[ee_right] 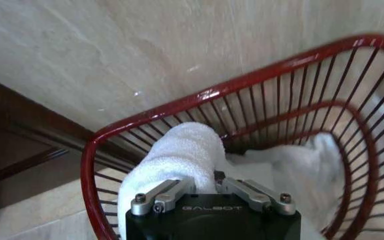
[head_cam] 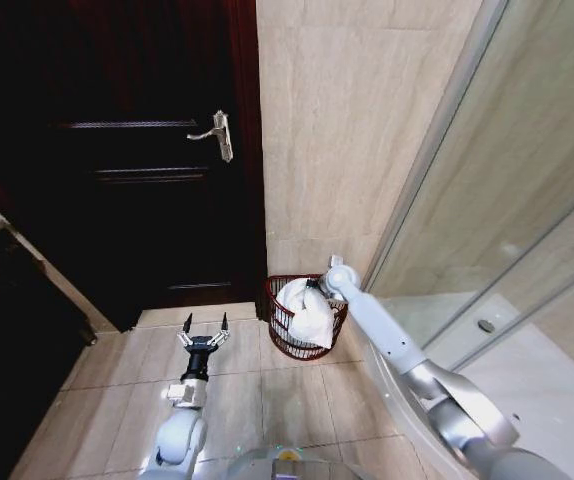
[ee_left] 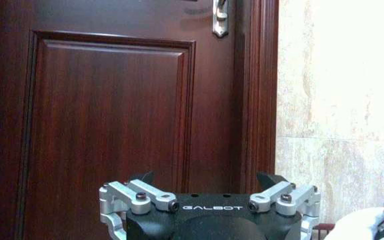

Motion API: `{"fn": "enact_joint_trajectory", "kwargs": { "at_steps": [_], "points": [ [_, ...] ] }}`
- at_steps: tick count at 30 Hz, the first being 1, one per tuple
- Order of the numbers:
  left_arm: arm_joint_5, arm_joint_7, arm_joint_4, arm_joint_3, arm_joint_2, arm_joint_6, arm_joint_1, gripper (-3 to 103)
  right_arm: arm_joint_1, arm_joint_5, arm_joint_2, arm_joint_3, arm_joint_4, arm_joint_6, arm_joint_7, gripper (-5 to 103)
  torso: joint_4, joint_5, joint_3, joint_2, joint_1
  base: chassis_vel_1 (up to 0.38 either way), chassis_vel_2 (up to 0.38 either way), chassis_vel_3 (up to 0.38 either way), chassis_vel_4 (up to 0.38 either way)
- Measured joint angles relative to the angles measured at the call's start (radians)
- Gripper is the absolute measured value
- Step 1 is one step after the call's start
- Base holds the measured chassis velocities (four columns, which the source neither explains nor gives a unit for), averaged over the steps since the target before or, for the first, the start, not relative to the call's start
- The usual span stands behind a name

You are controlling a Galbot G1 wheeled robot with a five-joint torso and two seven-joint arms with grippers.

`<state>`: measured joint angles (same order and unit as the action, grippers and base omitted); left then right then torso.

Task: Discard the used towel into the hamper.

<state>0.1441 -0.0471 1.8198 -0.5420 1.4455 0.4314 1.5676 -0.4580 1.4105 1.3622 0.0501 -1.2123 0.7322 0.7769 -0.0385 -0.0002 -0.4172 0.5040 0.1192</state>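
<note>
- One hamper [head_cam: 289, 335] stands on the tiled floor [head_cam: 237, 385] at the foot of the beige stone wall [head_cam: 357, 120], just beside the dark wooden door [head_cam: 137, 150] and near the glass shower screen [head_cam: 497, 200].
- The hamper [ee_right: 245, 125] is round and openwork: glossy reddish-brown ribs, thin and upright, joined by a thicker hoop at the rim and another lower down.
- One white towel [head_cam: 307, 312], soft and nubby terry cloth, is bunched inside the hamper, with a rolled fold rising above the rim.
- In the right wrist view the towel [ee_right: 178, 155] has a thick rounded hump near the gripper and a looser spread of cloth lying lower in the basket.
- The right gripper [head_cam: 316, 284] reaches over the hamper's rim; its metal fingers are closed in on the rolled fold of towel, pinching it.
- The left gripper [head_cam: 204, 331] hangs over the floor tiles, well apart from the hamper, facing the door; its two dark-tipped fingers [ee_left: 142, 178] are spread wide with nothing between them.
- The door has raised rectangular panels and one silver lever handle [head_cam: 218, 131].
- Floor tiles are pale, smooth, square-cut with thin grout lines.
</note>
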Motion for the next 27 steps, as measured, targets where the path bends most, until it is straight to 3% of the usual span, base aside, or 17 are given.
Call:
{"fn": "enact_joint_trajectory", "kwargs": {
  "at_steps": [8,15,21,24,27],
  "points": [
    [0.000,0.000,0.010,0.002,0.001,0.004,0.003,100,-0.018,-0.072,0.058,-0.040,0.079,-0.001,-0.052,5,0.0000,0.0000,0.000,0.000,0.000,0.000,0.000,0.000,0.000],
    [-0.003,0.000,0.014,0.007,0.003,0.007,0.006,100,-0.045,-0.206,0.093,-0.075,0.151,-0.002,-0.128,5,0.0001,-0.0001,0.000,0.001,0.000,0.000,0.000,0.000,0.000],
    [-0.004,0.002,0.024,0.006,-0.002,0.005,0.005,100,-0.071,-0.308,0.080,-0.068,0.146,-0.003,-0.217,3,0.0001,0.0000,-0.001,0.001,0.000,0.000,0.000,0.000,0.000],
    [-0.004,0.002,0.025,0.006,-0.004,0.003,-0.001,100,-0.079,-0.364,0.056,-0.050,0.111,-0.003,-0.263,5,0.0001,0.0002,-0.001,0.001,0.000,0.000,0.000,0.000,0.000],
    [-0.004,0.008,0.020,0.011,-0.001,0.002,-0.008,100,-0.083,-0.444,0.025,-0.025,0.069,-0.014,-0.297,21,0.0002,0.0002,-0.001,0.001,0.000,0.000,0.000,0.000,0.000]
  ]
}}
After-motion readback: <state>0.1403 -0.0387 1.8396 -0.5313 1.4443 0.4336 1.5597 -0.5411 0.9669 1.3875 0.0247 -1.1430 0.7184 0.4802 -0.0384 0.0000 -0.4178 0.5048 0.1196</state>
